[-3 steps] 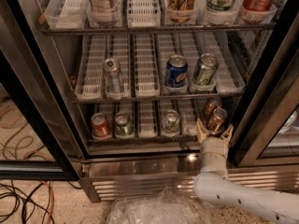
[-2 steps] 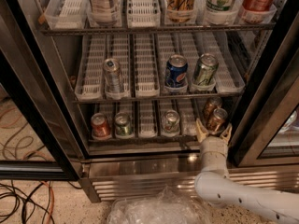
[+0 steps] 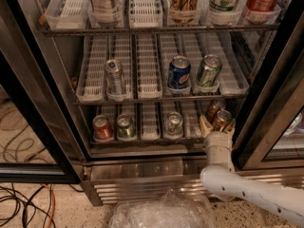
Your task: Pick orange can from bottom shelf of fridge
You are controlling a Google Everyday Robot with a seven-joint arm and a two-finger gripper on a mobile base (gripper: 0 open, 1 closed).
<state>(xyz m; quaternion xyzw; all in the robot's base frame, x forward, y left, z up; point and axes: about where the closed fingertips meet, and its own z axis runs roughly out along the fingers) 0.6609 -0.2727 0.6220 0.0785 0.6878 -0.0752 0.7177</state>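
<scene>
Arm: white, entering from the lower right corner. It runs left along the floor line to a rounded elbow in front of the louvred base of the fridge, then turns sharply upward. The cream wrist section stands almost vertical, rising past the door sill to the near edge of the bottom shelf.

Hand: at the right end of the bottom shelf, pointing up and into the cabinet. Its two fingers stand one on each side of the orange can. The hand is open around that can, low on its body.

Orange can: at the near end of the rightmost lane, just inside the black door frame. It is upright, its long axis vertical and its silver lid on top, facing up. The pull tab's direction cannot be made out. Whether the base sits on the rack or is lifted off it cannot be told, as the hand covers it.

Other items on the same shelf: a second copper-coloured can directly behind the orange can, farther in. A silver-topped can stands two lanes to the left. A green can and a red can stand side by side at the left end.

Shelf above: a blue can, a pale green can and a grey can, all upright.

Floor: a crumpled clear plastic bag lies near the base, with loose cables at the left.
</scene>
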